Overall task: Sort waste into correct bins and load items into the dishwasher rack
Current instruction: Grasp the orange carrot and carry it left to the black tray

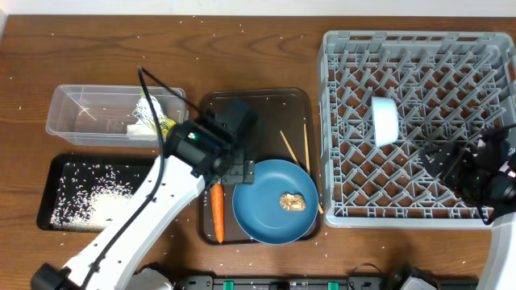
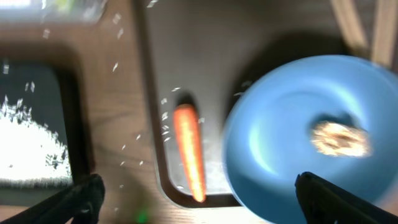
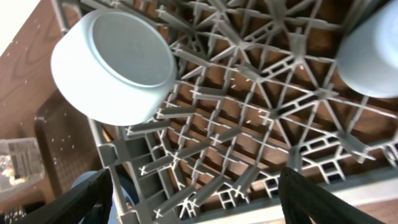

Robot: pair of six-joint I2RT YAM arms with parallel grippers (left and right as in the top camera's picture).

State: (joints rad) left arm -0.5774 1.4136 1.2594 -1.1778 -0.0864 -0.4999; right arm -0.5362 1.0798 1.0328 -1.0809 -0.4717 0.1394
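My left gripper (image 1: 235,171) (image 2: 199,200) hangs open and empty over the orange carrot (image 1: 218,213) (image 2: 189,149), which lies on the brown serving tray beside the large blue plate (image 1: 270,213) (image 2: 280,124). A brown food lump (image 1: 292,201) (image 2: 339,138) sits on the plate. Two chopsticks (image 1: 292,150) (image 2: 351,25) lie behind the plate. My right gripper (image 1: 447,161) (image 3: 199,202) is open and empty over the grey rack (image 1: 419,64) (image 3: 249,124). The white bowl (image 1: 385,121) (image 3: 115,65) and a pale cup (image 3: 373,50) stand in the rack. The pink cup is out of view.
The clear tub (image 1: 81,113) at the back left holds a green-yellow wrapper (image 1: 153,113) and white paper. The black tray (image 1: 56,189) (image 2: 68,112) in front of it holds rice. The brown serving tray (image 1: 258,98) stands between the bins and the rack. Rice grains are scattered over the table.
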